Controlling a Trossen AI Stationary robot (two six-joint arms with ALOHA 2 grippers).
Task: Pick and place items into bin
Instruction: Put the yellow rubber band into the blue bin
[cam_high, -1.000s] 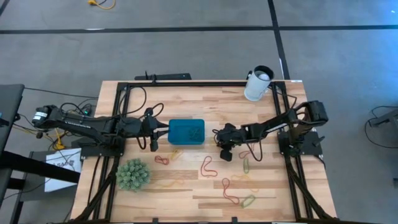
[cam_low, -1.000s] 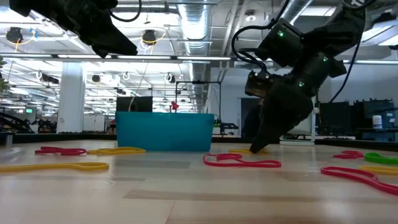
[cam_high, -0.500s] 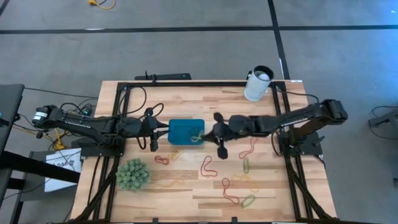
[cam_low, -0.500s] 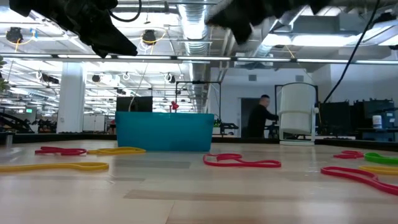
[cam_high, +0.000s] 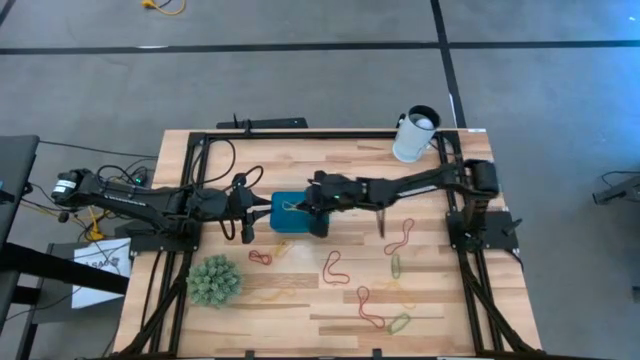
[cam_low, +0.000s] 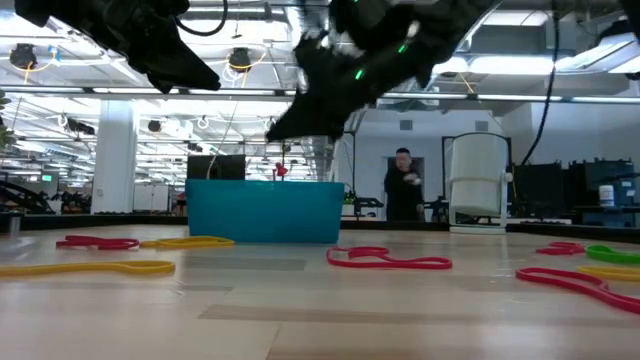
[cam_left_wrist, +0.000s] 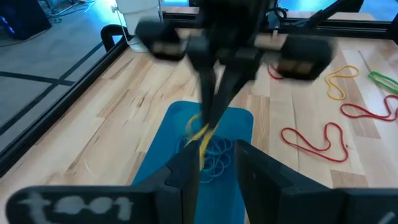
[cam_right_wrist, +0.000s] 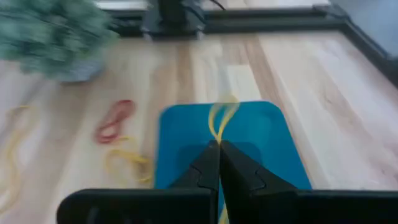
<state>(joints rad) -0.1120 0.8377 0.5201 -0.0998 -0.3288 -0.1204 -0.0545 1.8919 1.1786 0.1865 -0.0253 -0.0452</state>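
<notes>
1. Since half a second ago the right arm has swung further left; its right gripper (cam_high: 300, 207) now hangs over the teal bin (cam_high: 280, 222), where before it was just past the bin's right edge.
2. Surface, left to right: pale wood table (cam_high: 300, 310); green spiky ball (cam_high: 212, 281) near the front left; bin at centre-left; loose bands scattered front and right, among them a red loop (cam_high: 332, 267) and a green one (cam_high: 395, 266); white cup (cam_high: 415, 134) at the back right.
3. Room: grey floor around the table in the high view; the low view looks into a lit hall with a person (cam_low: 402, 184) standing far behind the table.
4. Only the left wrist view shows bands already lying tangled inside the bin (cam_left_wrist: 211, 162). Only the right wrist view shows the spiky ball (cam_right_wrist: 53, 34) beyond the bin (cam_right_wrist: 261, 134).
5. Left gripper (cam_high: 262, 210) waits just left of the bin, fingers a little apart, holding nothing.
6. Right gripper (cam_right_wrist: 219, 149): fingertips pressed together on a yellow band (cam_right_wrist: 221, 118), which dangles above the bin (cam_low: 265, 210).
</notes>
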